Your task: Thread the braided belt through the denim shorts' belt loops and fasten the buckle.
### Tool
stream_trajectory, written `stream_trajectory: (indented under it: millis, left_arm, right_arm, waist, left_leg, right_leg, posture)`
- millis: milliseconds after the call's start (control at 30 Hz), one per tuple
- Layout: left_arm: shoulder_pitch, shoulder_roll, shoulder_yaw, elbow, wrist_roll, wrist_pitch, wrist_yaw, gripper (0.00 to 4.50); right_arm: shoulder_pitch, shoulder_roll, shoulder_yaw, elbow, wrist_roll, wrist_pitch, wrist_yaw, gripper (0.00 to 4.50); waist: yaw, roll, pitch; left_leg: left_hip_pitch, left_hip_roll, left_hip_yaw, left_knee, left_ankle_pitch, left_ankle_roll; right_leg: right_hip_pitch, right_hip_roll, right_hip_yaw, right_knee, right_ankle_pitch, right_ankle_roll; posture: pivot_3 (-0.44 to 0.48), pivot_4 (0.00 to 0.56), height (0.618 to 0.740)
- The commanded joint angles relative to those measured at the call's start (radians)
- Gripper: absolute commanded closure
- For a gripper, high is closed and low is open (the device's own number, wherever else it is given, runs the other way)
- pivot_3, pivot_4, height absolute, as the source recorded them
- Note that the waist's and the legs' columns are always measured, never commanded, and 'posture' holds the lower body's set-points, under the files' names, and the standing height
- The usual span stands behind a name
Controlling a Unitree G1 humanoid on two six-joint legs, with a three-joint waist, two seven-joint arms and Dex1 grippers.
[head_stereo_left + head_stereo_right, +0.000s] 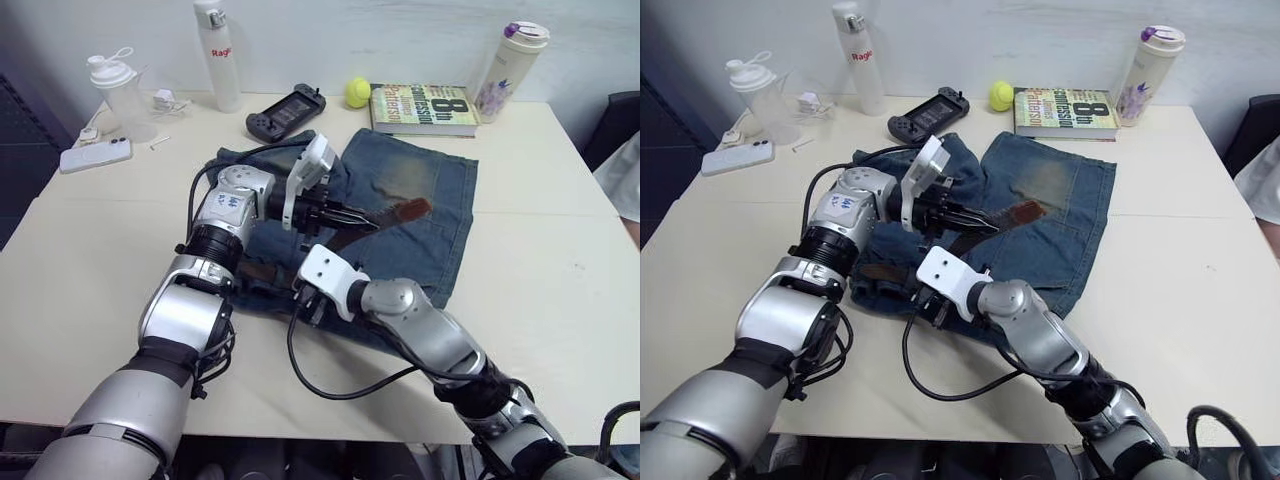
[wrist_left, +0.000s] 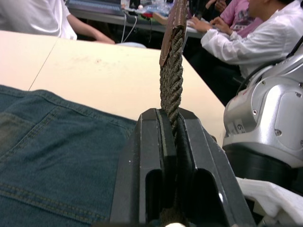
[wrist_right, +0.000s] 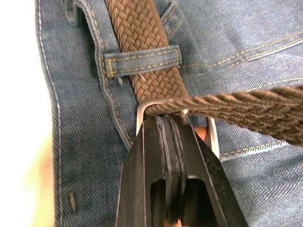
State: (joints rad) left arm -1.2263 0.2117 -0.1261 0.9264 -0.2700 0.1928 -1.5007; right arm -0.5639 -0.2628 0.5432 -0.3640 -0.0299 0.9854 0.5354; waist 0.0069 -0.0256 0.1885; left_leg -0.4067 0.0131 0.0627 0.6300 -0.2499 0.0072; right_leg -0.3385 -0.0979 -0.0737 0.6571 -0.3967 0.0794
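We start on our left, where our left hand [image 1: 352, 216] is clamped on the free end of the braided belt [image 2: 171, 75], the strap pinched edge-on between the two black fingers [image 2: 142, 161] and lifted clear of the denim shorts [image 1: 420, 215]. Beyond the fingertips the leather-tipped tail sticks straight out along the hand's line, over the faded patch on the leg. Back from that hand, the strap slants down toward our right hand [image 3: 168, 124], so its long axis runs from one hand to the other, tip pointing away from the right one. On the right, those fingers are pressed together at the buckle [image 3: 144, 108], the silver frame sitting right at the fingertips; whether they truly grip the metal or just pin it, we cannot tell. Just past the buckle the belt lies flat under one of the belt loops [image 3: 142, 61] and carries on along the waistband, away from the hand. The free end looks to pass through the frame, so we judge the fastening is under way. To do it well, we would hold the buckle steady against the shorts on the table [image 1: 560, 250] while the left hand draws the tail in line with the frame, keeping the braid flat so that the prong can find a gap.
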Motion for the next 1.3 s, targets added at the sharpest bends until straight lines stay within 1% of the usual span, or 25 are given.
stream_trajectory:
  millis: [33, 233, 367, 500, 633, 767, 967, 1033, 1133, 1300]
  left_arm:
    - [-0.003, -0.168, -0.055, -0.109, -0.023, 0.007, -0.054, 4.50]
    - [0.093, -0.107, -0.071, -0.212, -0.017, 0.066, -0.068, 4.50]
    - [0.165, -0.030, -0.044, -0.300, -0.020, 0.106, -0.035, 4.50]
    - [0.269, 0.058, -0.007, -0.431, -0.027, 0.153, 0.012, 4.50]
    - [0.349, 0.092, 0.049, -0.557, -0.061, 0.243, 0.115, 4.50]
    - [0.418, 0.105, 0.098, -0.676, -0.095, 0.308, 0.226, 4.50]
    - [0.459, 0.111, 0.159, -0.760, -0.139, 0.372, 0.362, 4.50]
    - [0.479, 0.134, 0.201, -0.773, -0.147, 0.381, 0.415, 4.50]
    - [0.522, 0.184, 0.247, -0.795, -0.160, 0.389, 0.460, 4.50]
    - [0.641, 0.260, 0.299, -0.891, -0.191, 0.422, 0.514, 4.50]
  right_arm:
    - [0.027, 0.037, 0.127, 0.071, 0.027, 0.095, 0.024, 4.48]
    - [0.033, 0.043, 0.115, 0.068, 0.019, 0.099, 0.009, 4.48]
    - [0.027, 0.052, 0.092, 0.072, 0.008, 0.091, -0.010, 4.48]
    - [0.025, 0.067, 0.043, 0.059, 0.003, 0.074, -0.035, 4.48]
    - [0.020, 0.059, 0.030, 0.013, 0.005, 0.064, -0.032, 4.48]
    - [0.025, 0.060, 0.023, -0.034, 0.004, 0.066, -0.043, 4.48]
    - [0.024, 0.071, 0.002, -0.033, 0.007, 0.050, -0.064, 4.48]
    - [0.020, 0.067, 0.004, -0.035, 0.006, 0.047, -0.065, 4.48]
    - [0.019, 0.068, 0.005, -0.036, 0.009, 0.049, -0.069, 4.48]
    - [0.012, 0.075, -0.013, -0.037, 0.017, 0.047, -0.072, 4.48]
  waist:
    - [0.000, 0.000, 0.000]
    - [-0.003, 0.001, -0.002]
    - [-0.012, 0.001, -0.004]
    - [-0.018, 0.002, -0.004]
    - [-0.028, 0.002, -0.004]
    - [-0.034, 0.001, -0.004]
    - [-0.032, 0.001, -0.004]
    - [-0.033, 0.002, -0.004]
    - [-0.036, 0.002, -0.004]
    - [-0.036, 0.002, -0.004]
  left_leg:
    - [0.000, 0.000, 0.000, 0.000, 0.000, 0.000]
    - [0.000, 0.000, -0.001, 0.000, 0.000, 0.000]
    - [0.001, 0.000, -0.001, 0.000, 0.000, 0.000]
    - [0.001, 0.001, -0.001, 0.000, 0.000, -0.001]
    - [0.001, 0.002, -0.002, -0.001, 0.001, -0.001]
    - [0.000, 0.002, -0.002, -0.001, 0.001, -0.001]
    - [0.000, 0.002, -0.002, -0.001, 0.001, -0.001]
    - [0.000, 0.002, -0.002, -0.001, 0.001, -0.001]
    - [0.000, 0.002, -0.002, -0.002, 0.001, -0.002]
    - [0.000, 0.002, -0.002, -0.003, 0.001, -0.002]
  right_leg:
    - [0.000, 0.000, 0.000, 0.000, 0.000, 0.000]
    - [0.001, 0.000, -0.001, 0.000, 0.000, 0.000]
    - [0.002, 0.000, -0.001, 0.000, 0.000, 0.000]
    - [0.002, 0.001, -0.001, 0.000, 0.000, 0.000]
    - [0.001, 0.002, -0.001, 0.001, 0.000, 0.000]
    - [0.001, 0.001, 0.000, 0.000, 0.000, 0.000]
    - [0.000, 0.001, 0.000, 0.000, 0.000, 0.000]
    - [0.000, 0.001, 0.000, 0.000, 0.000, 0.000]
    - [-0.001, 0.002, 0.000, 0.000, 0.000, 0.000]
    - [-0.002, 0.002, 0.000, 0.001, 0.000, 0.000]
  posture:
    - [0.000, 0.150, 0.740]
    - [0.000, 0.150, 0.740]
    - [0.000, 0.150, 0.740]
    - [0.000, 0.150, 0.740]
    - [0.000, 0.150, 0.740]
    - [0.000, 0.150, 0.740]
    - [0.000, 0.150, 0.740]
    - [0.000, 0.150, 0.740]
    - [0.000, 0.150, 0.740]
    - [0.000, 0.150, 0.740]
